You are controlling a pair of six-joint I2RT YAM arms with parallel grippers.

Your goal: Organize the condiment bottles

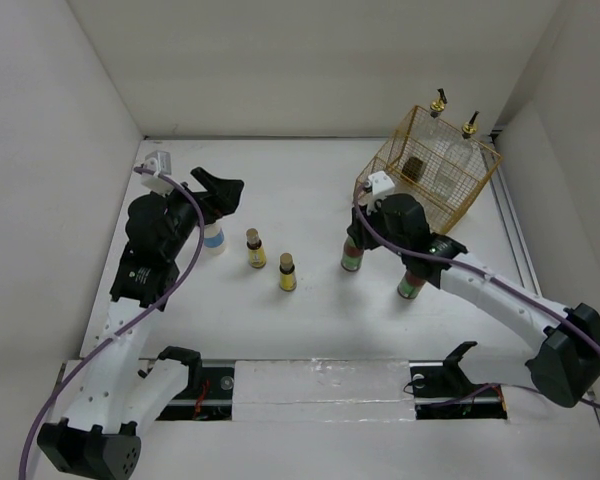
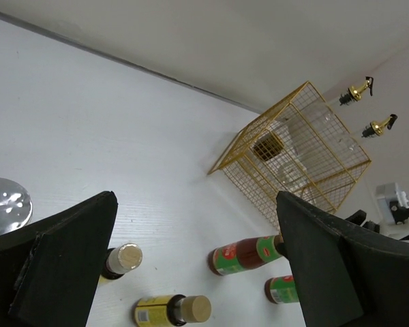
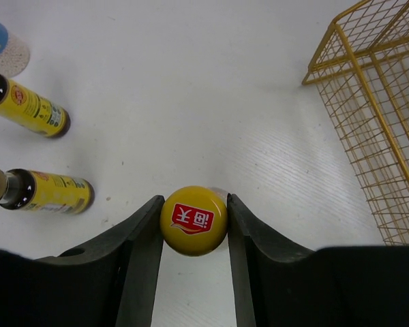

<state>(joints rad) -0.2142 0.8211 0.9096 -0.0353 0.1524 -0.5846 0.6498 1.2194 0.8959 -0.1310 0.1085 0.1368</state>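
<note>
From the top external view we look down from above and behind the arms, far enough off to take in the whole table (image 1: 300, 200). Our left wrist view looks out at a slant between the fingers (image 2: 61, 259) of the left gripper (image 2: 196, 201), across the table toward the gold wire basket (image 2: 300, 157). Our right wrist view looks almost straight down, close over a yellow-capped bottle (image 3: 193, 220). All three views share the basket and the two small yellow bottles (image 1: 256, 250).

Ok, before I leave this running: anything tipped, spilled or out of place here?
Nothing spilled or tipped. The white bottle, both small yellow bottles and both green-labelled bottles stand upright; the two glass bottles sit in the wire basket. Only the basket looks askew, turned against the table edges.
</note>
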